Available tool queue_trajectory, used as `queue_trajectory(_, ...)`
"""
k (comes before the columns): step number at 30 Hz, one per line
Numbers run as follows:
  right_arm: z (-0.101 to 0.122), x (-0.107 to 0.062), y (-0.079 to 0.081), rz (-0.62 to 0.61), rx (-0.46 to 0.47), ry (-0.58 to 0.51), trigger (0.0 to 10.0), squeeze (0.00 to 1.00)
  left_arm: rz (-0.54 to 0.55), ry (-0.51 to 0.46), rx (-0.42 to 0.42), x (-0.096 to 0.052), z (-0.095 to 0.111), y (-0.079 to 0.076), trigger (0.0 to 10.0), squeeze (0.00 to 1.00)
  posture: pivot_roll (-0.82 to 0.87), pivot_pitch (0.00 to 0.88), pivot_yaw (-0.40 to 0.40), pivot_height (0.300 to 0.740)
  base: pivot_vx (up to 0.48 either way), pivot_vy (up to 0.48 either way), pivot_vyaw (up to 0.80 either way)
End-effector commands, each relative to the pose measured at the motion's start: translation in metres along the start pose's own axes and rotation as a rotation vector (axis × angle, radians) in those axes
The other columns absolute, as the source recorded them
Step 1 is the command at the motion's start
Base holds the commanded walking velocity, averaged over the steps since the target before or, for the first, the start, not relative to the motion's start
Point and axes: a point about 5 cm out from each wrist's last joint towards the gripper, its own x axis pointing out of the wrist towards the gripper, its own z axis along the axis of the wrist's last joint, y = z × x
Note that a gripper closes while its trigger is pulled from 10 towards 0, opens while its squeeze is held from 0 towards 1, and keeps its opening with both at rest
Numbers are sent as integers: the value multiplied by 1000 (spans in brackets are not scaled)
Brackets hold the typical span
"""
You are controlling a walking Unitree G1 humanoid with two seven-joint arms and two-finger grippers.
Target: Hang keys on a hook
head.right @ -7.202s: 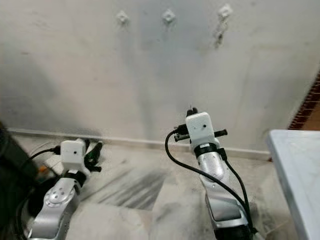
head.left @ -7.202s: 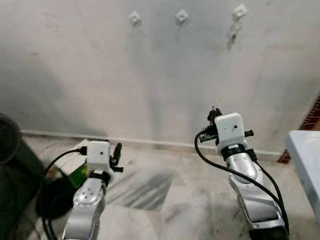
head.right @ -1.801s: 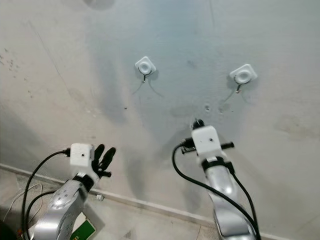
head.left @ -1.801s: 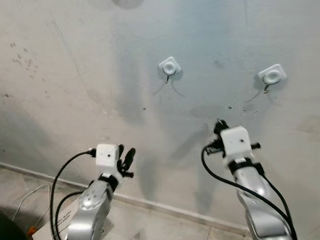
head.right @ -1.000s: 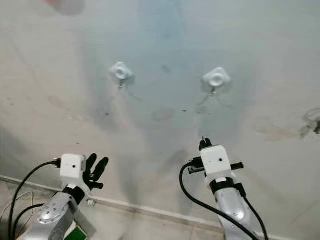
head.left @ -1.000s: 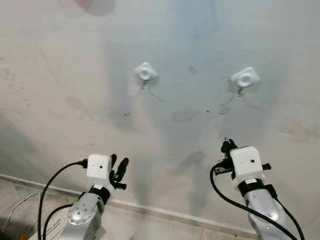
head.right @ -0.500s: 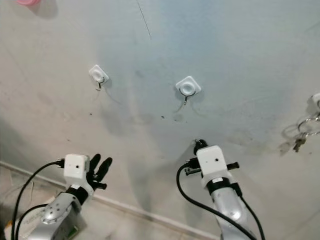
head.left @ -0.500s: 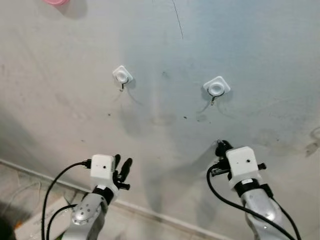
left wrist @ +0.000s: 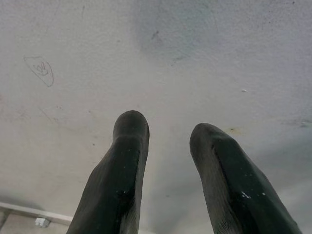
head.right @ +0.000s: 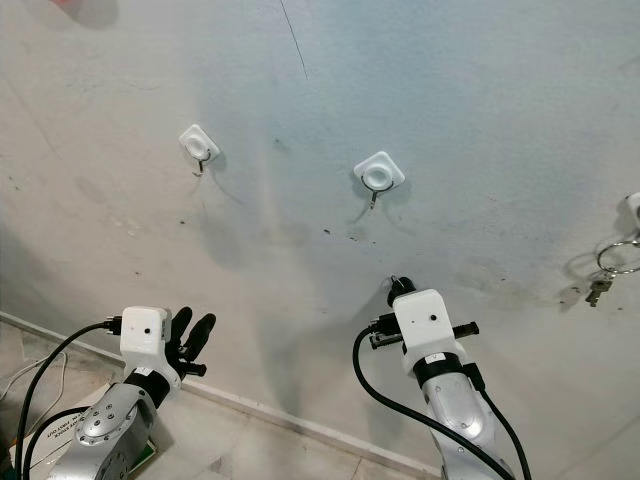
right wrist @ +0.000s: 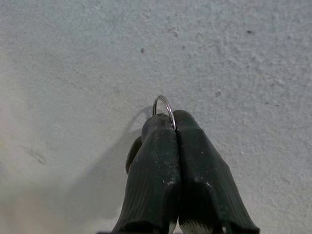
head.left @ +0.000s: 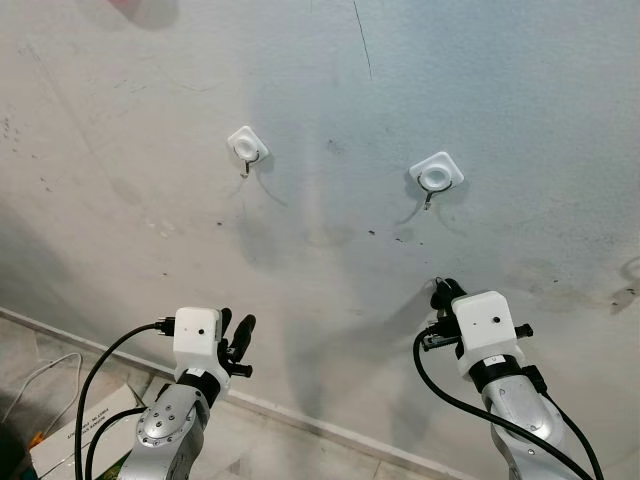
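We face a pale, stained wall (head.left: 120, 120) carrying two white adhesive hooks: a left hook (head.left: 246, 146) and a middle hook (head.left: 436, 174), both bare. A third hook at the far right edge already holds another key bunch (head.right: 608, 270). Our right gripper (right wrist: 174, 119) is raised below the middle hook, fingers clenched on the key ring (right wrist: 164, 105), whose thin wire loop juts past the fingertips. We judge the task about midway: the ring is carried near the wall but not yet on a hook; lifting and threading remain. Our left gripper (left wrist: 168, 129) rests lower, pointed at the wall, its fingers (left wrist: 127, 146) parted and holding nothing.
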Motion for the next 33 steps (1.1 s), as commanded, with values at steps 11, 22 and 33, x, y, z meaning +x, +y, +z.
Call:
queue_trajectory(11, 6, 3, 2, 5, 2, -25, 10000, 0, 5, 5, 5, 1, 2, 3, 10000, 0, -66, 0, 91, 740, -324, 0, 0)
queue_trajectory(22, 7, 4, 3, 5, 4, -27, 10000, 0, 2, -4, -9, 4, 4, 5, 10000, 0, -67, 0, 91, 740, -73, 0, 0)
queue_trajectory(33, 7, 7, 3, 1, 6, -32, 10000, 0, 9, -9, -27, 8, 7, 10, 10000, 0, -71, 0, 94, 740, 0, 0, 0)
